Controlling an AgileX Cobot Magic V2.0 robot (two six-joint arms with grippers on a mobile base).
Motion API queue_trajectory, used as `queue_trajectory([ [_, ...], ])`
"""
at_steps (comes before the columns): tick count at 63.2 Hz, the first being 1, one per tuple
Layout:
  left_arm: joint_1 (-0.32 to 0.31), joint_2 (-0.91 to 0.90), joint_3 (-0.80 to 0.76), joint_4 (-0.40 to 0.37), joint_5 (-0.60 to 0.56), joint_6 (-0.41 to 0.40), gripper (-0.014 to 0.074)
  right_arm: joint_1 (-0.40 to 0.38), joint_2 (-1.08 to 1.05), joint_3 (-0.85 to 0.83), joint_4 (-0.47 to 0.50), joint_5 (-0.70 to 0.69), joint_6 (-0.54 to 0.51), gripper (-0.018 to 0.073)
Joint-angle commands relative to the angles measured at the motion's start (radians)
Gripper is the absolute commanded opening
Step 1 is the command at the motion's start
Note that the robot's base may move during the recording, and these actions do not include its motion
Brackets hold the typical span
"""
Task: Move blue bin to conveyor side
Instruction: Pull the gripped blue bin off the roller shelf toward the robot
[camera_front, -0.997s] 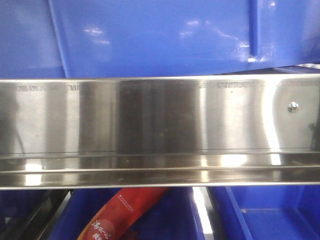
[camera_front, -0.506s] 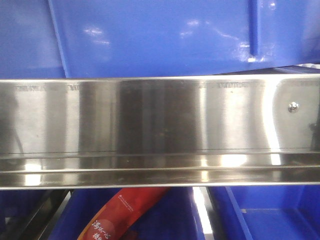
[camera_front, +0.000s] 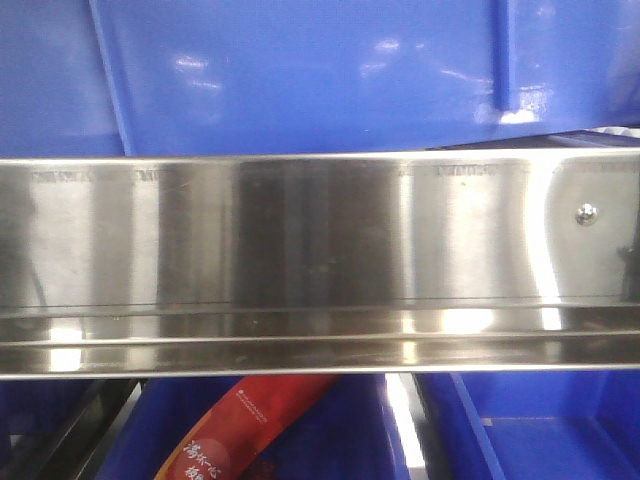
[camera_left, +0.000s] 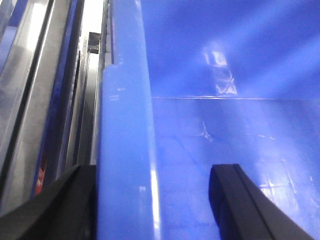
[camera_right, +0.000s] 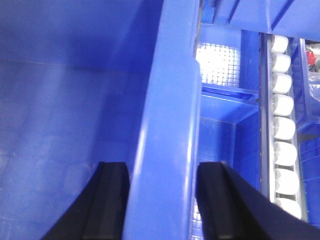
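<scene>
Right end effector (camera_right: 161, 169) pinches blue bin (camera_right: 165, 100) rim, left end effector (camera_left: 152, 172) hold unclear: uneven grip could tilt it onto steel rail (camera_front: 320, 240).

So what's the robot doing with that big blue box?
Its two arms are handling the blue bin. The left gripper and the right gripper each straddle a bin wall, one finger inside, one outside. The left one shows a gap on the inner side; the right one sits close, but contact is unclear. From the front, the bin shows above a steel rail.
</scene>
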Motion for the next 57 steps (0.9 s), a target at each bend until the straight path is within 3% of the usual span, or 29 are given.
queue_trajectory([
  [1, 0.005, 0.002, -0.005, 0.01, 0.01, 0.016, -0.0024, -0.004, -0.006, 0.002, -0.031, -0.022, 0.012, -0.0078],
  [57, -0.015, -0.007, -0.159, -0.007, 0.103, 0.016, -0.0018, -0.004, -0.083, -0.025, -0.031, -0.022, 0.02, -0.0078],
])
